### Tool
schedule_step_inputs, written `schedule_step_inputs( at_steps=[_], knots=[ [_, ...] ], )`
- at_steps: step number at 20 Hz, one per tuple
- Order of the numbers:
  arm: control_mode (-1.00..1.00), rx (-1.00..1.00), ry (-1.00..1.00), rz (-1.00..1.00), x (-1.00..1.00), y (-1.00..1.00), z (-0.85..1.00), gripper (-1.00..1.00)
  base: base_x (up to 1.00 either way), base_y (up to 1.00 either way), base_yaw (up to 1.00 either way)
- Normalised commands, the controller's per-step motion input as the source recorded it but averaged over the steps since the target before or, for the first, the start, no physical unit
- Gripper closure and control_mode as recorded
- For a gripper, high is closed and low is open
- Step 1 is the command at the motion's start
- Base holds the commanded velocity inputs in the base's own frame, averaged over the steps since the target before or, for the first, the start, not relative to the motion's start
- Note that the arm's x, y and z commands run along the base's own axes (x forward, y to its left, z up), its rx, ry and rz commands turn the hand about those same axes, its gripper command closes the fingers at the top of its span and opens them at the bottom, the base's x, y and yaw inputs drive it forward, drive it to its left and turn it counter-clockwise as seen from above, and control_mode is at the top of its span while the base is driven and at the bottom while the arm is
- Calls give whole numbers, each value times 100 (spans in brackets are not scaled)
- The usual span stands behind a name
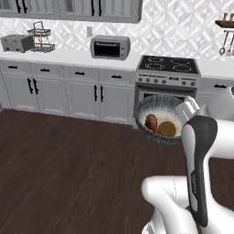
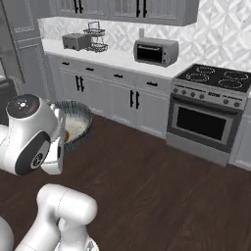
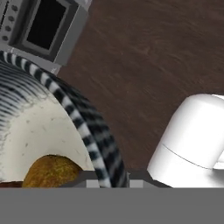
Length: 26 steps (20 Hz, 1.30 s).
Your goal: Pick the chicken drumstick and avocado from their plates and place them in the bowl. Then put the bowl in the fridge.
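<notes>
A: Left base view first — why is the wide, deep bowl with the blue-grey ribbed outside and pale whitish inside (image 1: 161, 119) up in the air, over the dark wood floor (image 1: 68, 160), in front of the black-topped stove and oven (image 1: 168, 73)?

B: It looks carried. The two-finger gripper (image 3: 107, 180) meets it at the near rim, and in the hand view the striped rim runs down between the finger tips — so I judge the pincer nearly closed on that rim, the bowl hanging from it.

A: And inside?

B: The reddish-brown chicken drumstick (image 1: 151, 122) lies toward the left wall, and the rounded olive-yellow avocado (image 1: 167, 129) is touching or just beside it. Both foods are loaded, so the fridge leg remains.

A: Is the fridge close?

B: I cannot tell. Behind are grey panelled cabinets (image 1: 68, 91) and a grey toaster oven (image 1: 109, 47) on the counter.
</notes>
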Motion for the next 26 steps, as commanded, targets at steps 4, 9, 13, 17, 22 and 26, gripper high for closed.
schedule_step_inputs(
  at_steps=[4,9,13,17,22,26],
  knots=[
    [100,0,0,0,0,0,0,100,54,0,86],
    [100,0,0,0,0,0,0,100,58,-8,86],
    [100,0,0,0,0,0,0,100,86,-17,77],
    [100,0,0,0,0,0,0,100,83,-12,70],
    [100,0,0,0,0,0,0,100,95,-51,47],
    [100,0,0,0,0,0,0,100,73,-100,11]
  ],
)
